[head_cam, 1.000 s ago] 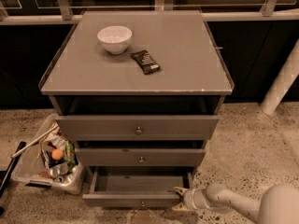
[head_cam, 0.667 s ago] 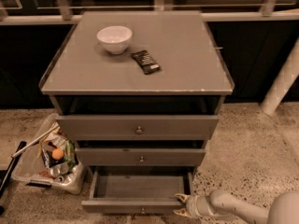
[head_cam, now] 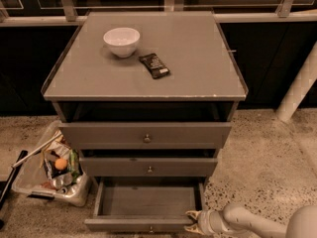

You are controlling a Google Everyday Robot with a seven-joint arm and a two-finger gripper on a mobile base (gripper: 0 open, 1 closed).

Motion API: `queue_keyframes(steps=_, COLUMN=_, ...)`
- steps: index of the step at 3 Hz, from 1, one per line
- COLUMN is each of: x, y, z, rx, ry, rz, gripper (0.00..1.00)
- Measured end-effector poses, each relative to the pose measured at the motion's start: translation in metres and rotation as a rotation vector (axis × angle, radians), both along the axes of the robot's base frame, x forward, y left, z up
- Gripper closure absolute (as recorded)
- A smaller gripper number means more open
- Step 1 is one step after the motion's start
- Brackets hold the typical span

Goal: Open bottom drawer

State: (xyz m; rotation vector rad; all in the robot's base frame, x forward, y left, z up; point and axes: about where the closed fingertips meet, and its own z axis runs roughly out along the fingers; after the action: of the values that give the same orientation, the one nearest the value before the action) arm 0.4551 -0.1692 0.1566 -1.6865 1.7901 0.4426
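Gripper [head_cam: 192, 221] at bottom edge, R of centre, on a pale arm [head_cam: 247, 222] coming in from the lower R corner. Fingers apart, one yellowish tip above the other, both right at the R end of the bottom drawer [head_cam: 148, 202] front. Can't tell if they pinch the front or just touch it.

Bottom drawer is lowest of 3 in the cabinet [head_cam: 208, 83], just off the floor [head_cam: 267, 152], and pulled well out toward cam. Long axis runs L-R across view. Front faces cam, open side faces up, grey inside showing, nothing seen in it. Small round knob [head_cam: 150, 228] at centre of front, near the frame's bottom edge. Looks square to the cabinet, not skewed.

Above it the middle drawer [head_cam: 148, 166], front set further back, dark gap over it, knob at centre. Then the top drawer [head_cam: 146, 134], taller front, also w/ a dark gap above, under the cabinet top.

L of the cabinet on the floor: clear plastic bin [head_cam: 74, 195] w/ mixed litter, incl. an orange ball [head_cam: 61, 163].

On the cabinet top: white bowl [head_cam: 122, 40], upright, back-L area. Dark flat packet [head_cam: 154, 65] just R of and nearer than the bowl, apart from it, lying at a slant.

Far R: white post [head_cam: 297, 90] leaning. Behind the cabinet: pale rail [head_cam: 257, 17] along dark panels.
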Motion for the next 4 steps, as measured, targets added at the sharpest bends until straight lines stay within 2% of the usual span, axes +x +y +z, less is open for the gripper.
queue_keyframes(steps=3, x=-0.0097, y=-0.0024, z=0.0018, rx=0.003, ry=0.008, rz=-0.005, gripper=1.00)
queue_keyframes(steps=4, x=-0.0097, y=-0.0024, z=0.0018, rx=0.003, ry=0.008, rz=-0.005, gripper=0.81)
